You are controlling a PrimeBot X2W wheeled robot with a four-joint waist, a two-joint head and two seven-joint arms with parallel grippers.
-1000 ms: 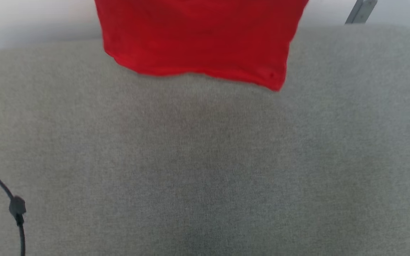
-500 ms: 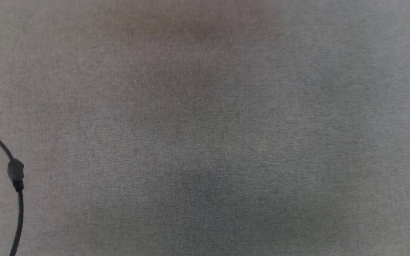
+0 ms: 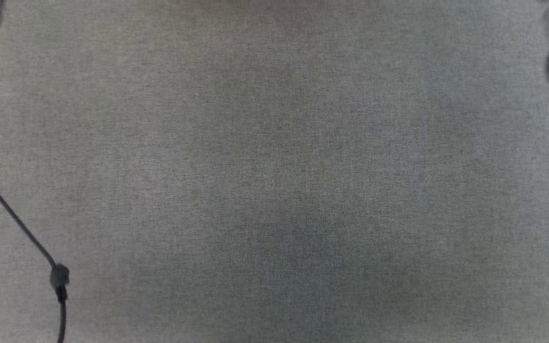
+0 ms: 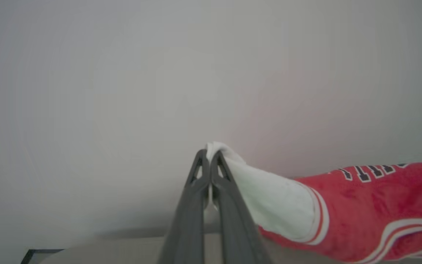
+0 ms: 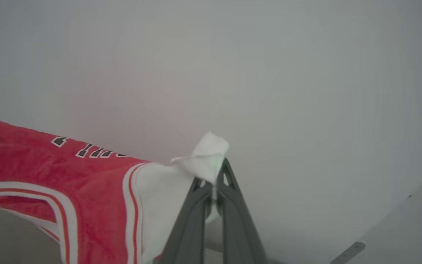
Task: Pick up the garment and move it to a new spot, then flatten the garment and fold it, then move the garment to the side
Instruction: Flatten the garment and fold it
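Fingers of my left gripper (image 4: 208, 156), centre frame, pinch one white sleeve of the garment (image 4: 365, 205), held aloft; my right gripper (image 5: 216, 176) pinches the other. Pickup looks done to me. Setting it on the table (image 3: 274, 171), flattening, folding and moving aside remain.

Head camera close, downward on grey surface (image 3: 274, 171); wrist cameras toward pale wall (image 4: 123, 73), garment (image 4: 372, 205) in both.

**Grey woven fabric surface (image 3: 274, 171); plain pale wall (image 4: 123, 73).**
A thin black cable (image 3: 17, 219) with an inline connector (image 3: 59, 276) crosses the surface's lower left corner.
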